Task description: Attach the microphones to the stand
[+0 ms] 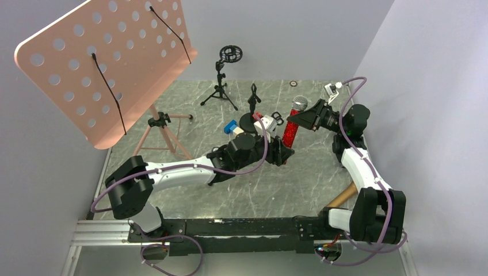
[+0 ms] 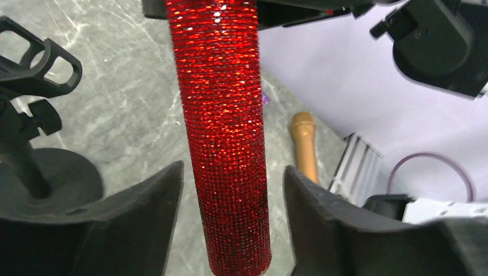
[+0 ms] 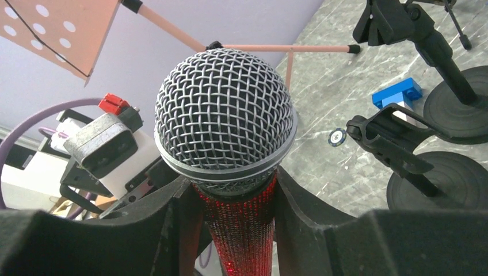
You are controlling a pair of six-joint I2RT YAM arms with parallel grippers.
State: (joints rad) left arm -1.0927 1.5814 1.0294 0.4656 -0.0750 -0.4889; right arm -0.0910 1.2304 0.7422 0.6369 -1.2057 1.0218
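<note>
Red microphone [image 1: 290, 131] roughly upright, silver grille [image 3: 225, 115] on top, well right of pink music stand [image 1: 109, 63]. Right gripper [image 3: 236, 195] clamped on its handle just under the grille. Left gripper [image 2: 233, 172] around the lower handle, jaws apart, gap on both sides, no contact. Round-base clip stands [image 1: 253, 118] sit between music stand and microphone, just beside the latter. Blue block [image 1: 231, 126] on their music-stand side. Gold microphone [image 2: 304, 146] flat on table [image 1: 288, 190], farther right of music stand, partly under right arm [image 1: 359, 164].
</note>
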